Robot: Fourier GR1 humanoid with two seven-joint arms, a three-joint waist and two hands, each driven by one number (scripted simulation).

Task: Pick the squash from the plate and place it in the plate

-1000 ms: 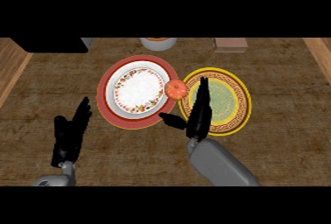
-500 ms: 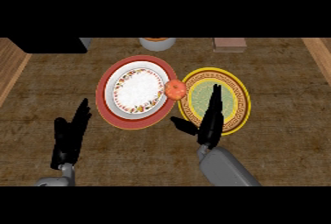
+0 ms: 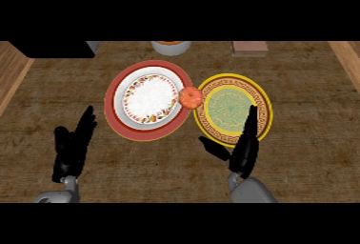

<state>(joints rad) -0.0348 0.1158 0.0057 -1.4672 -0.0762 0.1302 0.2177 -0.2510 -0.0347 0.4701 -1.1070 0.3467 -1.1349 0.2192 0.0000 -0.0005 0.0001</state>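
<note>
On the right rim of the red plate (image 3: 116,116), where this plate meets the yellow plate (image 3: 264,102), sits the small orange squash (image 3: 190,96). It seems to rest on the red rim and to touch or overlap the yellow rim, so it is not yet clearly moved. Nothing holds it.

Below the squash, and apart from it, is the right robot hand (image 3: 243,145). Its fingers are straight and point up over the lower edge of the yellow plate, the thumb spread to the left. It is open and holds nothing; whether it touches the plate I cannot tell.

I judge that the step in hand is the drawing back of the right hand, away from the squash. The next move calls for drawing this open hand further back, down and to the right, leaving the squash where it lies.

Further from the squash, to the lower left on the table (image 3: 309,162), the left robot hand (image 3: 74,145) rests open, fingers up, holding nothing.
</note>
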